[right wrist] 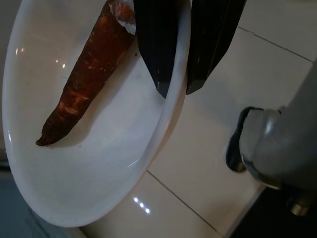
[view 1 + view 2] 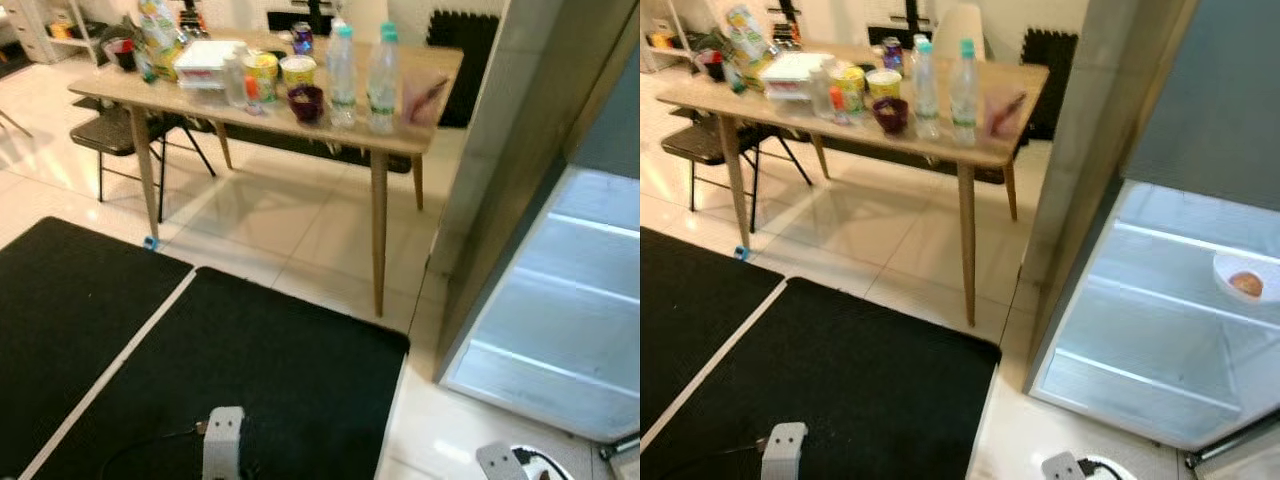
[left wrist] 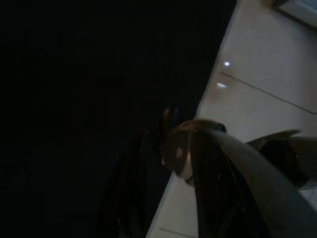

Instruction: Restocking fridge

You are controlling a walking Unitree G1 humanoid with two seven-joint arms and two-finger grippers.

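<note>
Tiled kitchen floor with black mats (image 2: 250, 370), a wooden desk (image 2: 420, 140) ahead and the open fridge (image 2: 1160, 330) at the right, its shelves lit and mostly bare; a pale dish with something orange-brown (image 2: 1245, 283) sits on an upper shelf at the far right edge.

Desk carries two water bottles (image 2: 360, 75), cups, a dark bowl (image 2: 306, 102), packets and a white box; a chair stands behind it.

Right hand (image 1: 173, 91) is clamped on the rim of a white plate (image 1: 99, 173), one finger inside the dish and one outside, pinching the edge. A sweet potato lies loose on the plate, its top end just by the inner finger. The plate hangs low over the floor tiles, held from one side.

Left hand (image 3: 163, 198) hangs idle in the dark; cannot tell whether its fingers are apart or together.

Handling, as a judgement: the plate looks like glazed ceramic, stiff, smooth, slippery and breakable, and a one-sided rim pinch lets it lever downward. The sweet potato is firm and light but free to roll or slide if the plate tips. Best to keep the plate level, grip deep over the rim, and move slowly toward a fridge shelf; set it down flat before letting go.
</note>
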